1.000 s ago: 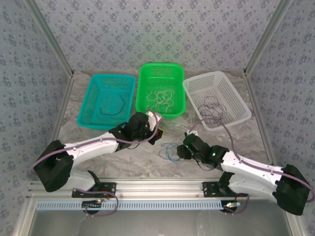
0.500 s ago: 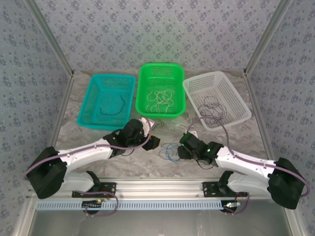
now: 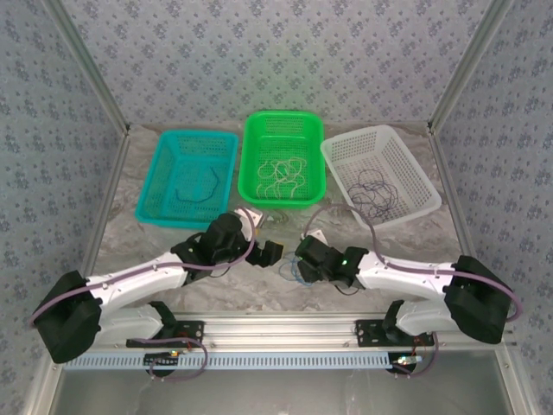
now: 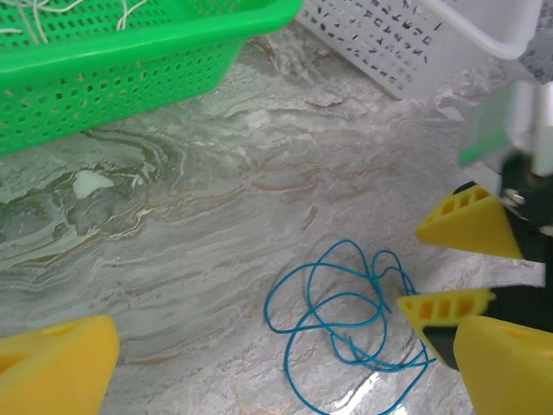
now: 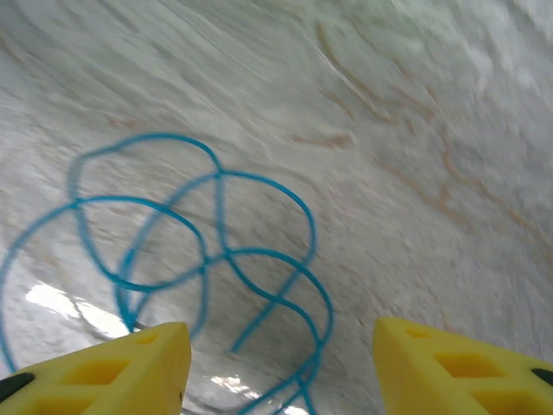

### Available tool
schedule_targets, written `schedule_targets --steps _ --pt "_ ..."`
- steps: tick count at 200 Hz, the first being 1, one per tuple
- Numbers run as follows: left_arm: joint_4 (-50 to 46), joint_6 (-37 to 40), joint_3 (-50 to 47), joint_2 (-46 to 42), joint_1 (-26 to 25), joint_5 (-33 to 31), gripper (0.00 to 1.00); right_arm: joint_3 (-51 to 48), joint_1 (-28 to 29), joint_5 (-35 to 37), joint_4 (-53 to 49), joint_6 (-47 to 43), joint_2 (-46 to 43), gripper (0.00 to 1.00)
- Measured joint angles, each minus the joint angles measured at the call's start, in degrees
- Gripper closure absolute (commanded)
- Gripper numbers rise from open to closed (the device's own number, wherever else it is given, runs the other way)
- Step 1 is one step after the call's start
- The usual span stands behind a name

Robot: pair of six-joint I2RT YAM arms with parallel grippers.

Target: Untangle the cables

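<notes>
Glossy marble-look tabletop (image 4: 173, 216), smooth plastic-sheathed blue cable (image 5: 219, 177), perforated plastic green basket (image 4: 130, 78) & white basket (image 4: 415, 43)

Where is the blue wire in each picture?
Top external: blue cable, low centre, in front of the green basket.
Left wrist: lower middle, slightly right.
Right wrist: left half, centre to bottom.
Shared landmark: the marbled table it lies on.

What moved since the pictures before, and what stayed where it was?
The left tool backed away from the green plastic basket, towards the thin blue cable, and opened wide. The right tool slid left until it hung over that cable, fingers apart, holding nothing. The blue cable, the teal plastic basket, the white plastic basket and the cables inside all three baskets stayed put.
</notes>
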Motion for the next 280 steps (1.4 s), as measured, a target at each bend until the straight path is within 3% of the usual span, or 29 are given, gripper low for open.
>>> schedule_targets --steps 43,111,139,166,183,207,238,280 --pt "-0.02 -2.12 -1.51 -2.8 0.0 -1.4 0.0 3.23 3.61 3.78 0.2 -7.54 1.27 0.42" --pt "-3.76 -4.74 -4.42 -7.1 0.35 -6.29 0.01 8.79 2.38 0.94 1.68 -19.93 12.33 0.55" --pt "-5.7 -5.44 -5.44 -8.44 0.66 -8.37 0.01 11.39 1.66 0.09 2.27 -22.49 17.07 0.68" --pt "-7.43 -6.16 -6.8 -9.92 1.01 -9.86 0.0 13.51 1.46 -0.31 3.06 -23.85 21.86 0.96" --pt "-7.61 -6.71 -7.26 -12.13 0.72 -9.88 0.0 13.53 1.53 -0.31 3.61 -23.8 22.29 1.0" --pt "-6.67 -7.21 -8.46 -16.61 0.66 -10.32 0.01 12.76 1.75 -0.04 4.33 -23.23 18.23 1.0" --pt "-4.9 -7.45 -11.19 -21.07 0.66 -10.67 0.0 10.69 0.9 -1.84 5.01 -21.33 5.05 1.0" --pt "-2.29 -7.61 -13.49 -22.29 0.66 -9.55 0.01 7.96 -7.15 -11.82 9.77 -15.8 -8.5 1.0"
